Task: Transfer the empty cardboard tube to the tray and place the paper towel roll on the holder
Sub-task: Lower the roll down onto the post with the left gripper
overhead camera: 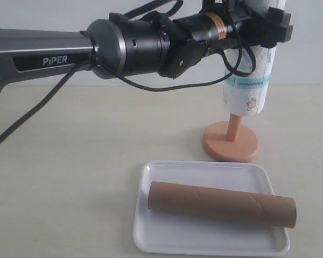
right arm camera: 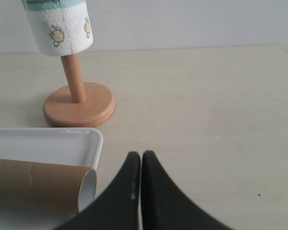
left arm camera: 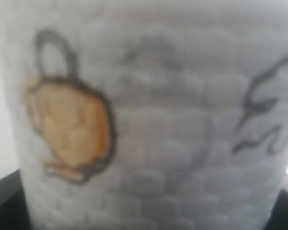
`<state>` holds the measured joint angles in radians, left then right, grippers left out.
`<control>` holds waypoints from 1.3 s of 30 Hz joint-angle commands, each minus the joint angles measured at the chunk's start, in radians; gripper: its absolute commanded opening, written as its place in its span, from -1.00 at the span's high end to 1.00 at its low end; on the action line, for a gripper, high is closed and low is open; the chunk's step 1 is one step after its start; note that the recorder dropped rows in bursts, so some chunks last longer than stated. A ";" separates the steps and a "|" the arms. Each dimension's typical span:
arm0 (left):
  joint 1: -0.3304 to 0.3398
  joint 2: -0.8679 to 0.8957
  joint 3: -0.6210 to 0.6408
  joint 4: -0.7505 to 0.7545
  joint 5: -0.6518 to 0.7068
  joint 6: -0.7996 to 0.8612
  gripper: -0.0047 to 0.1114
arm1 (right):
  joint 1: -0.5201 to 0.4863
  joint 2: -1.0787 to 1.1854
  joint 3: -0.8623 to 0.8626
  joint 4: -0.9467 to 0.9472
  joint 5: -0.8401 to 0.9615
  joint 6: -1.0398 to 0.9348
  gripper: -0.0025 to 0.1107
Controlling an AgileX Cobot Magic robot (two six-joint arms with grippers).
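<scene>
The paper towel roll (overhead camera: 250,86), white with small yellow figures and a teal band, hangs upright on the wooden holder (overhead camera: 230,142). The pole goes up into its core, and the roll's lower end is well above the disc base. My left gripper (overhead camera: 266,24) reaches across from the left and is shut on the roll's upper part; the roll (left arm camera: 158,134) fills the left wrist view. The empty cardboard tube (overhead camera: 220,203) lies lengthwise in the white tray (overhead camera: 167,236). My right gripper (right arm camera: 141,155) is shut on nothing, raised over the table and well back from the tray and the tube.
The left arm's black body and cables (overhead camera: 151,48) stretch across the upper scene above the pale table (overhead camera: 70,161). In the right wrist view the holder (right arm camera: 79,108) stands just beyond the tray, with the roll (right arm camera: 60,24) above its base.
</scene>
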<state>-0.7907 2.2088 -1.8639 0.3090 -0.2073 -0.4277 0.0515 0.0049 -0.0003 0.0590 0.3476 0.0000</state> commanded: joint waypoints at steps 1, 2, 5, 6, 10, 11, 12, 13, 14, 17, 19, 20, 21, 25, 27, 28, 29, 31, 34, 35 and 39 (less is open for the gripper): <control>0.016 -0.035 0.096 -0.014 -0.107 -0.024 0.85 | -0.003 -0.005 0.000 -0.003 -0.011 0.000 0.96; 0.022 -0.037 0.111 -0.014 -0.107 -0.024 0.85 | -0.003 -0.005 0.000 -0.003 -0.011 0.000 0.96; 0.030 -0.037 0.135 0.000 -0.115 0.002 0.85 | -0.003 -0.005 0.000 -0.003 -0.011 0.000 0.96; 0.030 -0.037 0.142 0.000 -0.111 0.021 0.85 | -0.003 -0.005 0.000 -0.003 -0.011 0.000 0.96; 0.036 -0.037 0.161 0.000 -0.107 0.029 0.85 | -0.003 -0.005 0.000 -0.003 -0.011 0.000 0.96; 0.036 -0.037 0.166 0.000 -0.107 0.029 0.85 | -0.003 -0.005 0.000 -0.003 -0.011 0.000 0.96; 0.036 -0.037 0.171 0.000 -0.107 0.029 0.85 | -0.003 -0.005 0.000 -0.003 -0.011 0.000 0.96; 0.036 -0.037 0.176 0.002 -0.107 0.029 0.85 | -0.003 -0.005 0.000 -0.003 -0.011 0.000 0.96; 0.036 -0.037 0.181 0.002 -0.107 0.029 0.85 | -0.003 -0.005 0.000 -0.003 -0.011 0.000 0.96; 0.036 -0.032 0.192 0.002 -0.106 0.066 0.85 | -0.003 -0.005 0.000 -0.003 -0.011 0.000 0.96; 0.036 -0.022 0.194 0.002 -0.107 0.084 0.85 | -0.003 -0.005 0.000 -0.003 -0.011 0.000 0.96; 0.036 -0.014 0.194 0.002 -0.107 0.086 0.85 | -0.003 -0.005 0.000 -0.003 -0.011 0.000 0.96; 0.036 -0.006 0.194 0.002 -0.109 0.086 0.85 | -0.003 -0.005 0.000 -0.003 -0.011 0.000 0.96; 0.036 0.007 0.194 0.002 -0.113 0.086 0.84 | -0.003 -0.005 0.000 -0.003 -0.005 0.000 0.96; 0.036 0.009 0.194 0.002 -0.115 0.086 0.74 | -0.003 -0.005 0.000 -0.003 0.002 0.000 0.96; 0.036 0.009 0.194 0.002 -0.115 0.086 0.63 | -0.003 -0.005 0.000 -0.003 0.000 0.000 0.96; 0.036 0.009 0.194 0.002 -0.112 0.086 0.50 | -0.003 -0.005 0.000 -0.003 0.000 0.000 0.96; 0.036 0.009 0.194 0.002 -0.103 0.083 0.18 | -0.003 -0.005 0.000 -0.003 0.000 0.000 0.96; 0.036 0.009 0.194 0.002 -0.103 0.073 -0.25 | -0.003 -0.005 0.000 -0.003 0.000 0.000 0.96; 0.036 0.009 0.194 0.002 -0.103 0.073 -0.34 | -0.003 -0.005 0.000 -0.003 0.000 0.000 0.96; 0.036 0.009 0.194 0.002 -0.095 0.073 -0.56 | -0.003 -0.005 0.000 -0.003 0.000 0.000 0.96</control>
<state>-0.7568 2.2276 -1.6704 0.3132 -0.3010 -0.3449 0.0515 0.0049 -0.0003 0.0590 0.3518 0.0000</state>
